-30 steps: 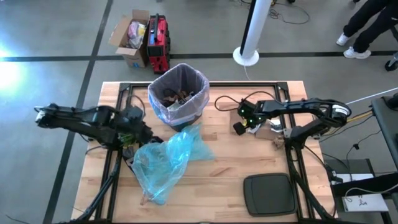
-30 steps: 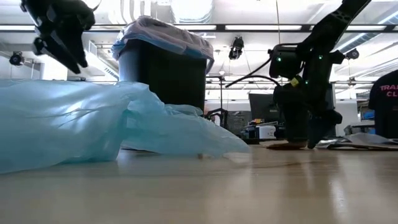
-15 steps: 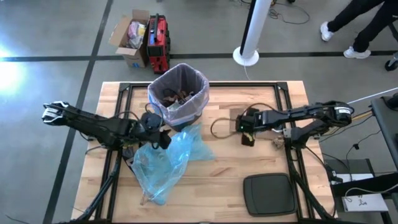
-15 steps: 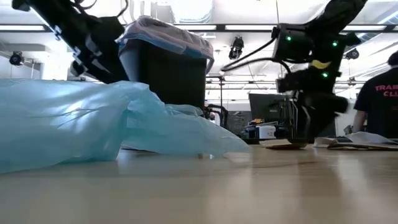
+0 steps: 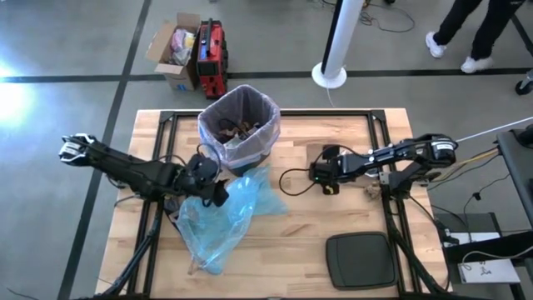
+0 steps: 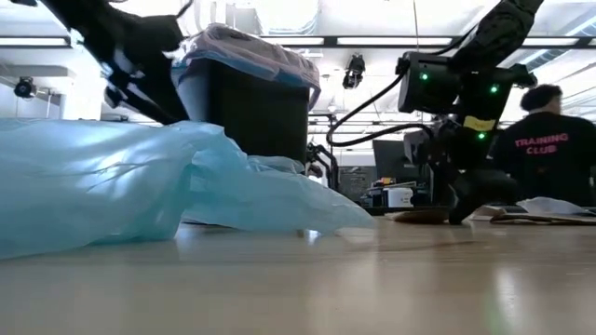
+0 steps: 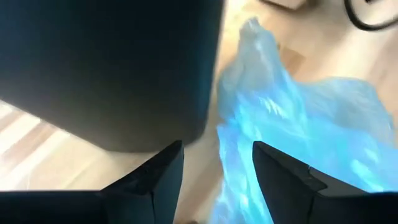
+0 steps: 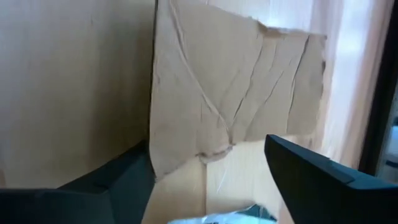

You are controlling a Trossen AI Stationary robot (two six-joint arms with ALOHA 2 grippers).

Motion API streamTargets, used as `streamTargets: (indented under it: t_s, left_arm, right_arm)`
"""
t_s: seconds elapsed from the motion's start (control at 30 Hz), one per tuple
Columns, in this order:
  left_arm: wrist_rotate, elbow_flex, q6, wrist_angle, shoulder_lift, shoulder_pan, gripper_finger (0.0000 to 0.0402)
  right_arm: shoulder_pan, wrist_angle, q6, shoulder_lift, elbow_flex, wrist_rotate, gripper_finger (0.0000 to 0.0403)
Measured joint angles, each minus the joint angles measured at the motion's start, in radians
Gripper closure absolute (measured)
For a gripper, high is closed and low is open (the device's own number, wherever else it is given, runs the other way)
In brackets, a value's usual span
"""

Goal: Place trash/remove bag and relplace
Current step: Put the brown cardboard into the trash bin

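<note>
While my left gripper (image 5: 218, 190) reaches beside the bin (image 5: 239, 125) at its 7 o'clock, fingers spread and empty, the right gripper (image 5: 318, 172) — parted wide — hovers over cardboard trash (image 8: 236, 93); contact, I think, isn't made. The bag (image 5: 218, 133) lines the bin.

Blue plastic bag (image 5: 221, 212) lies beside black bin (image 5: 240, 125).

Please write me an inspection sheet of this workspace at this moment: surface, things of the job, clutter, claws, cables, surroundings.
Surface: wooden table.
Job's things: black bin with pink liner, scraps inside; brown cardboard piece lying flat.
Clutter: light blue bag; dark pad.
Claws: left claw open by the bin; right claw open over the cardboard.
Cables: black loop on the right claw.
Surroundings: cardboard box, red case, white pole, a person.
</note>
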Motion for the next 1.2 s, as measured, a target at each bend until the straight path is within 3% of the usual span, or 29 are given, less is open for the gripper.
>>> streamTargets:
  t_s: [0.17, 0.33, 0.6, 0.87, 1.07, 1.2]
  left_arm:
    - [-0.045, 0.0, -0.045, -0.051, -0.035, -0.088, 0.0228]
    - [-0.097, 0.0, -0.061, -0.067, -0.056, -0.104, 0.0224]
    - [-0.083, 0.0, -0.093, -0.163, -0.133, -0.114, 0.0232]
    - [-0.115, -0.005, -0.278, -0.456, -0.237, -0.107, 0.023]
    - [-0.147, -0.048, -0.312, -0.414, -0.228, -0.063, 0.0237]
    - [-0.183, -0.073, -0.272, -0.341, -0.195, -0.036, 0.024]
  right_arm:
    - [-0.002, 0.048, -0.052, 0.02, -0.001, 0.021, 0.0172]
    - [-0.001, 0.102, -0.09, 0.067, 0.003, 0.038, 0.0236]
    - [-0.001, 0.082, -0.1, 0.029, 0.043, 0.006, 0.0391]
    - [0.007, -0.077, -0.135, -0.233, 0.207, 0.11, 0.0399]
    - [0.052, -0.102, -0.122, -0.339, 0.435, 0.27, 0.0402]
    - [0.048, 0.013, -0.078, -0.328, 0.592, 0.217, 0.0402]
